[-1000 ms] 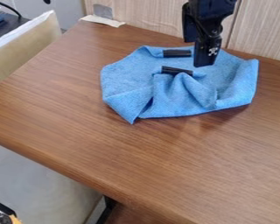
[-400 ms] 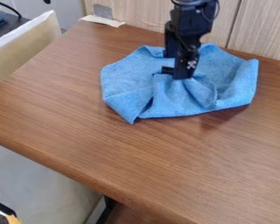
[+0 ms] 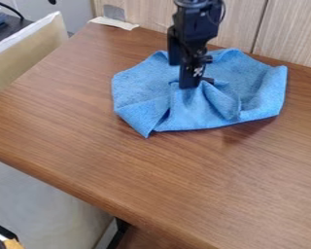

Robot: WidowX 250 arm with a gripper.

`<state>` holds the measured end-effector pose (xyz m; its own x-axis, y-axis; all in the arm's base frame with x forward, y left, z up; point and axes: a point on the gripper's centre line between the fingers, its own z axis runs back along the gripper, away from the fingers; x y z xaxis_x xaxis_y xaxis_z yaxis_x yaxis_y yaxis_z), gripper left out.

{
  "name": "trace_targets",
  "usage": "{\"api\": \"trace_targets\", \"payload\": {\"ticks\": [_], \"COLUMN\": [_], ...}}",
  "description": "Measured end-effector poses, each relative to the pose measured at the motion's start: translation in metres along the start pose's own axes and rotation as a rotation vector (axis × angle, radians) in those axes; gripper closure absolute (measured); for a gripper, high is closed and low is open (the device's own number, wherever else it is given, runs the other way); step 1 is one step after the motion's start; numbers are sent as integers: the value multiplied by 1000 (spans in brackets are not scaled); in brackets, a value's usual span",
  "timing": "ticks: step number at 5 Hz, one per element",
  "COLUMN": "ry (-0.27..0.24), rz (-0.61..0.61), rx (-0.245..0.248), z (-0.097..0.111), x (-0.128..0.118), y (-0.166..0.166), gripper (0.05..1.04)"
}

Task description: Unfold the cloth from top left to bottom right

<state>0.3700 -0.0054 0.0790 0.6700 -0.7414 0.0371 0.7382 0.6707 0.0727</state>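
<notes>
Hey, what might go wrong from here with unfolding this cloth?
The gripper sits at the bunched middle of the cloth, so a pull there might drag the whole thing instead of opening it. Folds crowd together beside it, so several layers could get caught at once.

The black arm (image 3: 198, 26) enters from the far edge, just right of the middle; it hangs steeply, its lower end slightly left; a thin cable (image 3: 223, 12) curves beside it; the black gripper (image 3: 189, 83) points down.
</notes>
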Motion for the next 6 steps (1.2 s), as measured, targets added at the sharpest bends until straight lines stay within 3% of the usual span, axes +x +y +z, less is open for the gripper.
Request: {"api": "trace_targets", "payload": {"ticks": [1, 3, 4, 5, 6], "ry": [-3, 7, 11, 13, 15], "rz": [2, 3, 8, 13, 8], "rx": [-20, -28, -26, -24, -22], "z": [-6, -15, -15, -15, -15], "x": [-1, 1, 0, 0, 1], "y": [4, 6, 6, 7, 6], "gripper": [117, 687, 909, 1003, 1014]}}
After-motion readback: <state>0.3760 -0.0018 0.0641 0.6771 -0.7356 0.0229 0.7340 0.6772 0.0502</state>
